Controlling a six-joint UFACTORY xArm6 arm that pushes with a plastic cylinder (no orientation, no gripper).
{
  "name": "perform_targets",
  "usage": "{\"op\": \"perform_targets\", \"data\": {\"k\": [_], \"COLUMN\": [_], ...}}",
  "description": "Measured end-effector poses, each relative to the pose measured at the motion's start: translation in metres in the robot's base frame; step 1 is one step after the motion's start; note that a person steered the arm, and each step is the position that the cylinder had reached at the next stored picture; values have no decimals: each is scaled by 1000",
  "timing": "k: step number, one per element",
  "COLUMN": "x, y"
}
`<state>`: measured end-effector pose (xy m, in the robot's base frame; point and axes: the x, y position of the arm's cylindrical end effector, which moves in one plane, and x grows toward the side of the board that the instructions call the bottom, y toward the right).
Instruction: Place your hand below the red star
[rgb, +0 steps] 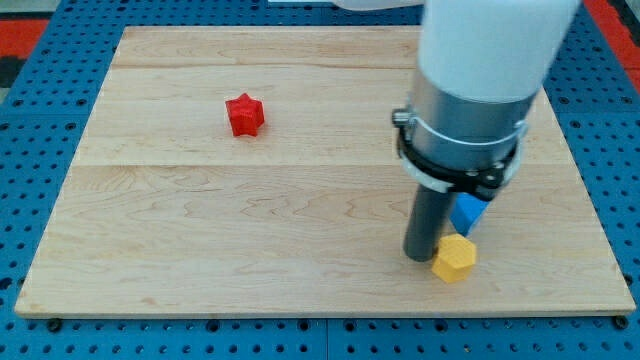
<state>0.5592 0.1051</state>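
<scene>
The red star lies on the wooden board in the upper left part of the view. My tip is far to the star's right and lower in the view, near the board's bottom right. The tip stands just left of a yellow hexagonal block, touching or nearly touching it. A blue block sits just above the yellow one, partly hidden behind the rod and the arm's grey collar.
The board lies on a blue pegboard surface that shows on all sides. The arm's wide white and grey body covers the upper right of the board.
</scene>
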Motion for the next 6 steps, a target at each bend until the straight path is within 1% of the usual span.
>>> {"op": "perform_targets", "data": {"k": [1, 2, 3, 4, 5, 6], "x": [0, 0, -13, -44, -93, -145], "y": [16, -2, -81, -164, -219, -230]}}
